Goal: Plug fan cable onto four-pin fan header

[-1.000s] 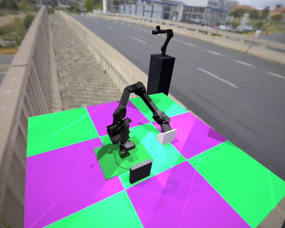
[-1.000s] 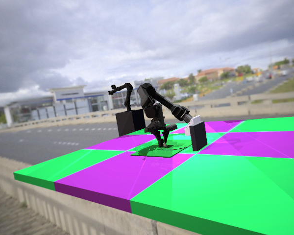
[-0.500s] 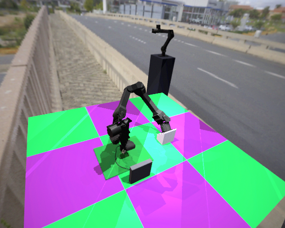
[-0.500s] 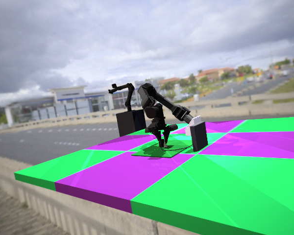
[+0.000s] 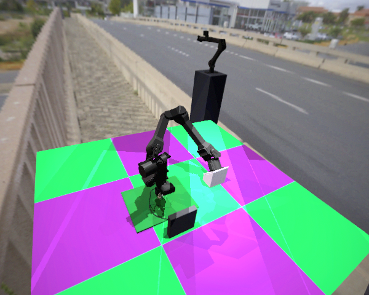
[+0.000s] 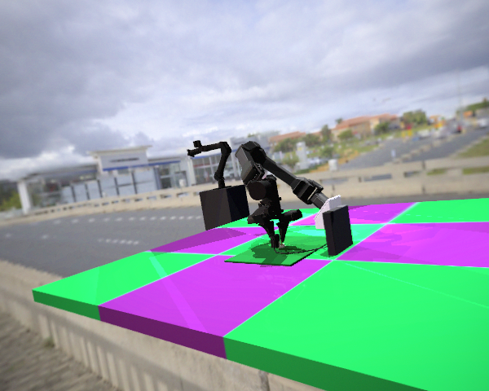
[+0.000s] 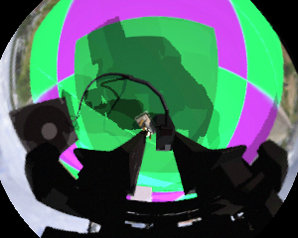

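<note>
A flat dark green board [image 5: 136, 219] [image 6: 253, 257] [image 7: 189, 47] lies on the checkered table. The black fan [image 5: 181, 221] [image 6: 337, 229] stands upright at the board's edge. Its thin black cable [image 5: 152, 208] [image 7: 116, 79] loops over the board. My gripper [image 5: 160, 194] [image 6: 277, 243] [image 7: 157, 131] points down at the board and is shut on the small plug [image 7: 144, 121] at the cable's end. The plug sits low, just above or on the board; the header itself is too small to make out.
A white block [image 5: 215, 176] [image 6: 325, 208] sits at the arm's base behind the fan. A tall black pedestal [image 5: 207, 95] [image 6: 222, 206] with a small camera arm stands at the table's far edge. The table is tiled green and magenta.
</note>
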